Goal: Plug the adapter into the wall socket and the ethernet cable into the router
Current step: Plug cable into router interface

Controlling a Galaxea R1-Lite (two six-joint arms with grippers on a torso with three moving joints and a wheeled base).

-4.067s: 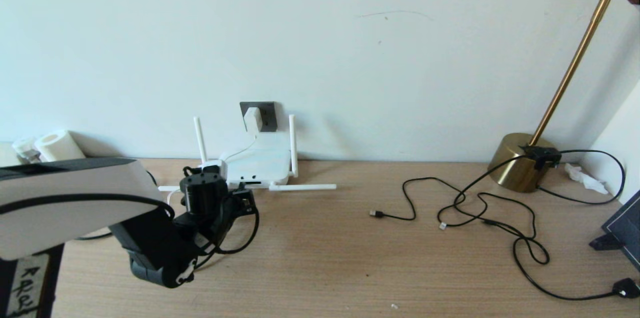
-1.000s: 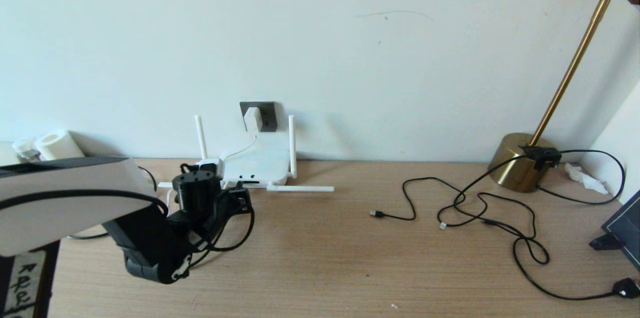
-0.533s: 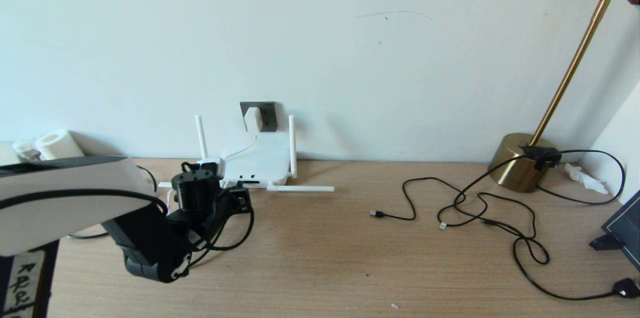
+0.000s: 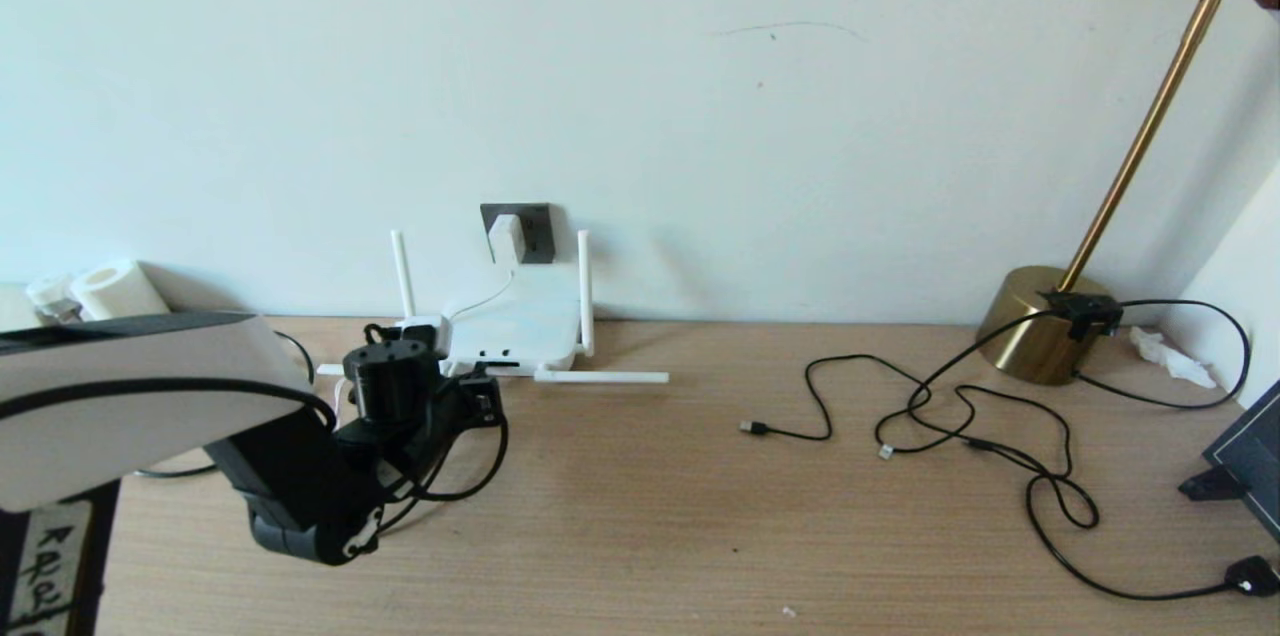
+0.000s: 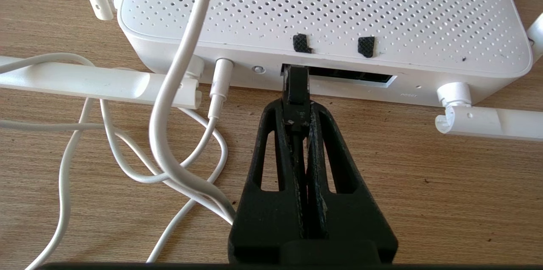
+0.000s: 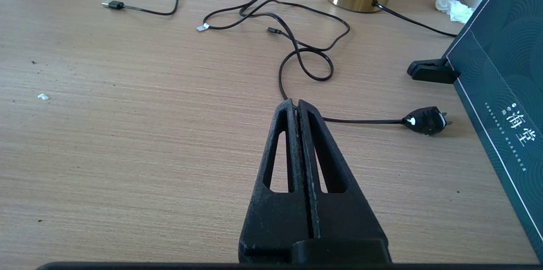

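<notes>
One ethernet cable (image 5: 295, 91) plug is pinched by left gripper (image 5: 297, 111) fingers at the router (image 5: 322, 11) port edge; right gripper (image 6: 297, 106) fingers pressed together.

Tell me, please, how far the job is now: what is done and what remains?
Done: the adapter sits in the wall socket. In hand: the left gripper, shut on the ethernet cable, holds its plug at the router port. Left: confirm seating, then release. The right gripper is shut over bare table.
</notes>
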